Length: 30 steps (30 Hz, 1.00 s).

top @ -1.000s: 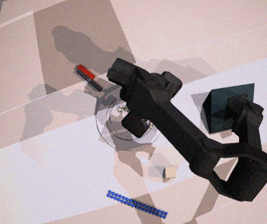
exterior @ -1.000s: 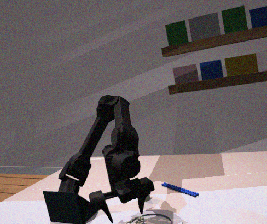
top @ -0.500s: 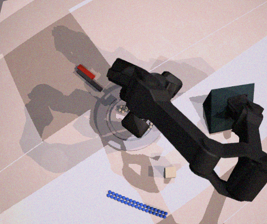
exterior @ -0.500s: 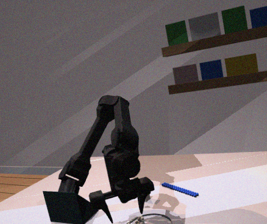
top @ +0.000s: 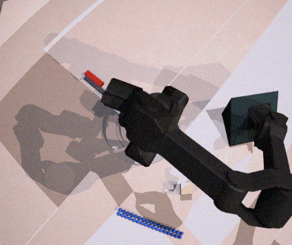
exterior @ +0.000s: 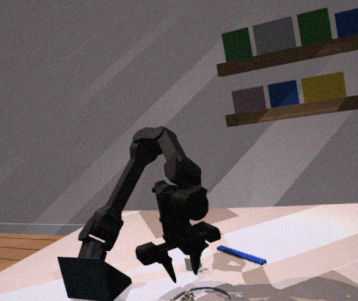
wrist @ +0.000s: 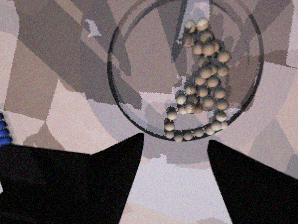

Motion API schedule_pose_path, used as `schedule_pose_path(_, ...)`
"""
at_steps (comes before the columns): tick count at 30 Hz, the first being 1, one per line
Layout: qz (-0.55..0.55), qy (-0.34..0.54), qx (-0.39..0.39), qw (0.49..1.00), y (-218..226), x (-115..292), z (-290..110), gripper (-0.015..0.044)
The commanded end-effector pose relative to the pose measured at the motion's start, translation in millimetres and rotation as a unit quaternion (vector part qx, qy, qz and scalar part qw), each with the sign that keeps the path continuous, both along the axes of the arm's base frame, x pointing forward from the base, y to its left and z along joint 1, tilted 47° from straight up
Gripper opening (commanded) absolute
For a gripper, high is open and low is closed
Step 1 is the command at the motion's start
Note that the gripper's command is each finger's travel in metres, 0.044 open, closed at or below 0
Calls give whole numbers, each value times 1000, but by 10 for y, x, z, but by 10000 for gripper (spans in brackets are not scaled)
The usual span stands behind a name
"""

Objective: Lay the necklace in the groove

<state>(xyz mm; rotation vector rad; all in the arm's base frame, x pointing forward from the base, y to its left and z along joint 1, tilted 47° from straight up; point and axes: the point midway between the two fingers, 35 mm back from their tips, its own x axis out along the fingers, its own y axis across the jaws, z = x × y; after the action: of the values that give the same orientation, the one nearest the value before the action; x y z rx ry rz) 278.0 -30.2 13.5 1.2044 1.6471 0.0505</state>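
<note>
Necklace (wrist: 202, 82) lies bunched inside the round board (wrist: 116, 95), right side; your gripper (wrist: 175, 165) hangs just near of its rim, half-open, holding nothing, tips apart from the beads

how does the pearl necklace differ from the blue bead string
The pearl necklace is cream-coloured and bunched in a heap inside the round bead board; the blue bead string lies stretched in a straight double row on the table, away from the board. Both are strands of small round beads.
</note>
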Motion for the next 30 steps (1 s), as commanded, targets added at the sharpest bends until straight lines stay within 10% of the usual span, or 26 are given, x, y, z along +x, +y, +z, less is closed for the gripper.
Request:
schedule_pose_path(1,4,-5,3,1000,35,20,12,120)
schedule_pose_path(30,4,-5,3,1000,297,39,-235,120)
